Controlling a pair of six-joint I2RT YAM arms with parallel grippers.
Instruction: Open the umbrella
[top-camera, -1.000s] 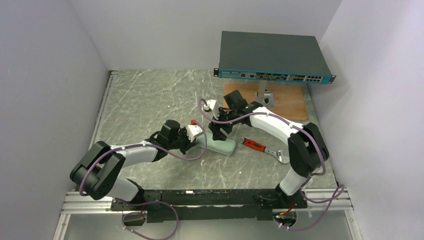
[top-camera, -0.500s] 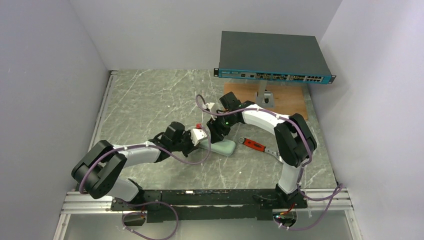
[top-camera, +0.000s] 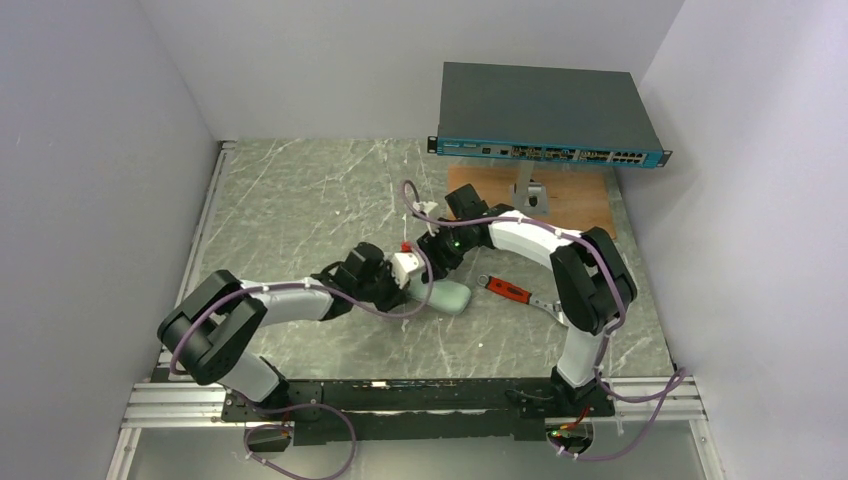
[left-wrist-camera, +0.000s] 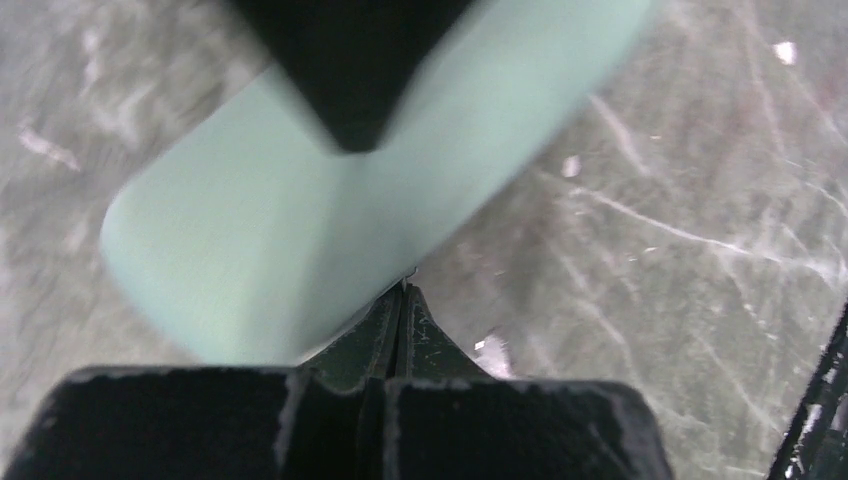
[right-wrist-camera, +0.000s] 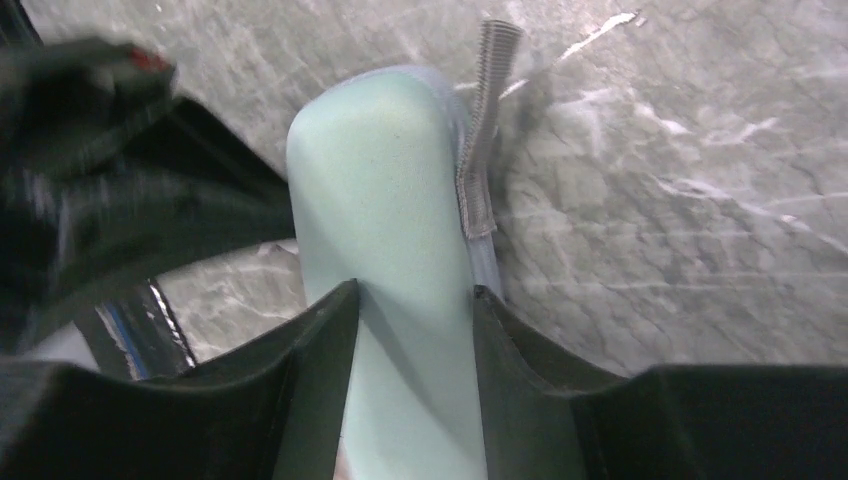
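Since half a second ago the left arm has pushed further toward 3 o'clock, so the left gripper (left-wrist-camera: 400, 300) now sits against the near edge of the mint-green case (top-camera: 450, 296). Its fingers are pressed together with nothing between them. The right arm has barely shifted. The right gripper (right-wrist-camera: 415, 300) straddles the case's narrow width, and its fingers flank both long sides without pinching it.

At 1 o'clock on the tabletop (top-camera: 290, 200) a network switch (top-camera: 545, 110) stands raised over a wooden board (top-camera: 585, 205). A red-handled tool (top-camera: 508, 290) lies just beside the case at 3 o'clock. Both wrists crowd over the case's 9 o'clock end and hide it from above.

The umbrella itself cannot be made out. Only the closed case shows, lying flat at mid-tabletop with its long axis running roughly 9 to 3 o'clock. A grey woven strap (right-wrist-camera: 482, 130) lies along one long edge near the free end.
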